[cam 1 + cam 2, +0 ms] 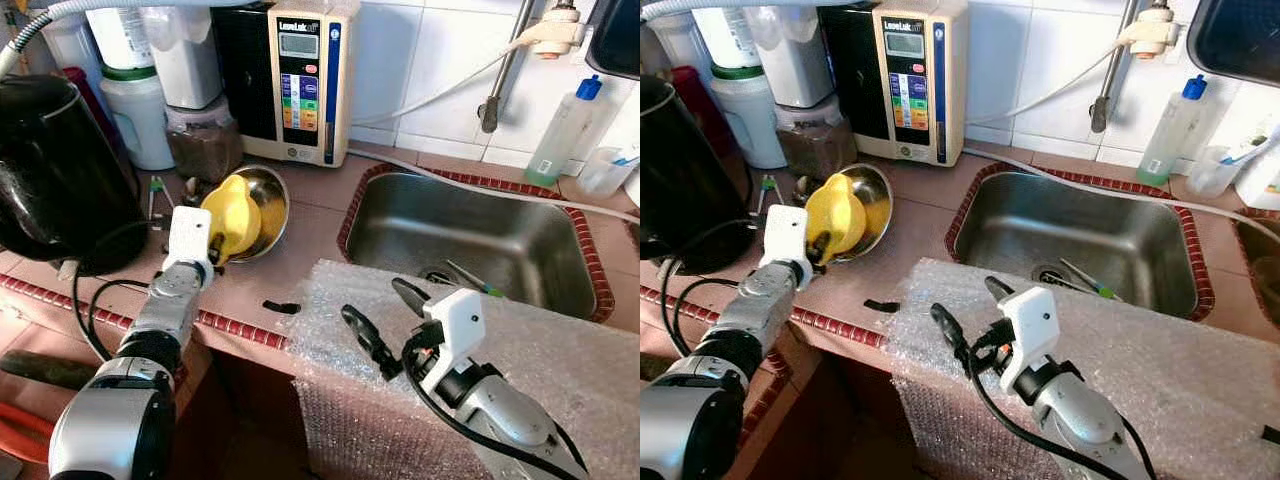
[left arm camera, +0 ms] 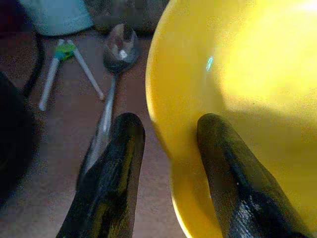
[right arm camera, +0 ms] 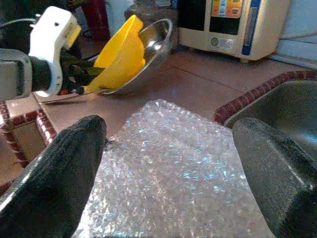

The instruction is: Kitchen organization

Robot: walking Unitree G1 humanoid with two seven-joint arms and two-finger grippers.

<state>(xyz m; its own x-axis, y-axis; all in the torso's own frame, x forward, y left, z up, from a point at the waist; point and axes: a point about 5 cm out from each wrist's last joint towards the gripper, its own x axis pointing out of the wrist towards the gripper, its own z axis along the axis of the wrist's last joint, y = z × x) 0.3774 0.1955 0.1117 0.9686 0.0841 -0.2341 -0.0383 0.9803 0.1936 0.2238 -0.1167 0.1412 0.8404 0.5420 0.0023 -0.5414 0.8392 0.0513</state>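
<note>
A yellow bowl (image 1: 235, 212) stands tilted on its edge inside a steel bowl (image 1: 272, 205) on the counter left of the sink. My left gripper (image 1: 212, 255) is open around the yellow bowl's near rim, with one finger (image 2: 225, 158) inside the bowl and the other finger (image 2: 116, 158) outside it. My right gripper (image 1: 375, 300) hovers open over a sheet of bubble wrap (image 1: 560, 350), which drapes over the counter's front edge. Nothing is between its fingers.
A steel sink (image 1: 470, 235) lies right of the bowls. A black kettle (image 1: 55, 170) stands at the left, with a water machine (image 1: 300, 80) and jars behind. A spoon (image 2: 111, 89) lies beside the bowls, and a small black piece (image 1: 282, 306) sits near the edge.
</note>
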